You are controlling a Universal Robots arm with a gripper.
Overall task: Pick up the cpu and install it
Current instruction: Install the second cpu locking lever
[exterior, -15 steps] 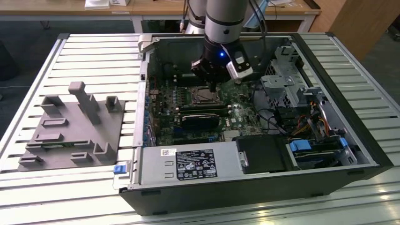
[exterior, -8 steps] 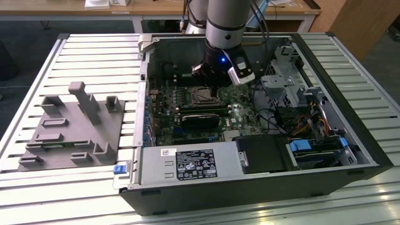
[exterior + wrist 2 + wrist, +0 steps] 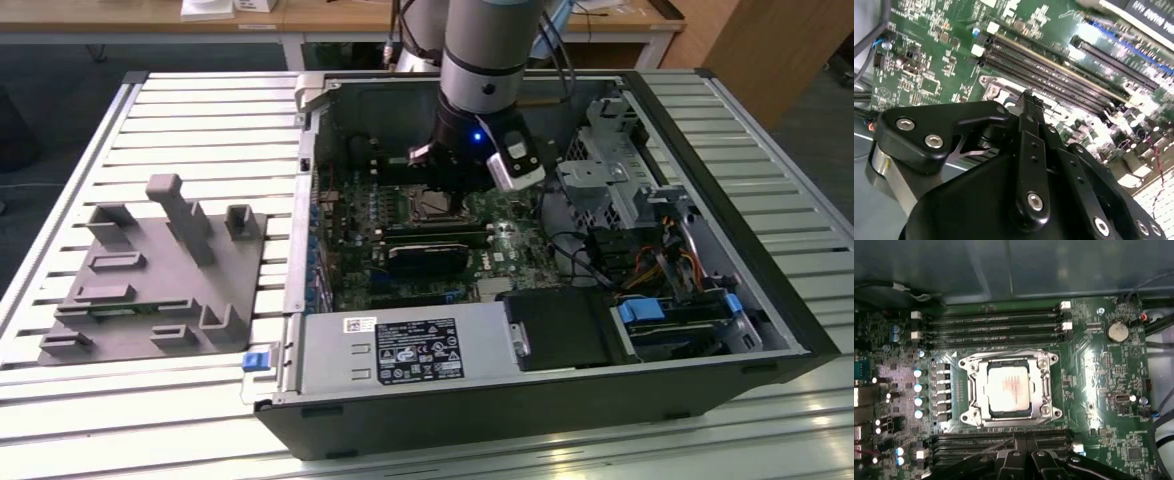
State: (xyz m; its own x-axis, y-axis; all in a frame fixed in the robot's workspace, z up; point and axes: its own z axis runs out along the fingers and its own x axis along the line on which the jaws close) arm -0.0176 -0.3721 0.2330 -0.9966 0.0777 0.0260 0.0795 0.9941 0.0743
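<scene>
Silvery ribbed metal makes up the tabletop (image 3: pixel 80 420), whose slats are seen running across the whole lower part of the exterior view. Behind it, along the top edge of that frame, a wooden desk (image 3: pixel 334 18) on pale legs and a wooden panel at the upper right are seen over a dark floor.

An open black computer case (image 3: pixel 534 420) is laid on its side on the tabletop, filling the centre and right of the exterior view. A grey moulded fixture (image 3: pixel 147 280) with upright posts is set on the slats at the frame's left, just beside the case. The silver and black robot arm (image 3: pixel 483 60) is lowered into the case from the top centre.

Inside the case the green motherboard (image 3: pixel 1104 390) is exposed, with rows of dark memory slots (image 3: pixel 994 322) above and below the socket in the first wrist view. A coin cell battery (image 3: pixel 1117 331) is seen at that frame's upper right.

The cpu (image 3: pixel 1006 391) is seated in the metal-framed socket (image 3: pixel 1044 385) at the centre of the first wrist view, its pale lid facing up.

The tool (image 3: pixel 1023 456) is held above the board at the bottom edge of that frame, apart from the cpu and gripping nothing; its fingertips (image 3: pixel 1028 102) are pressed together.
</scene>
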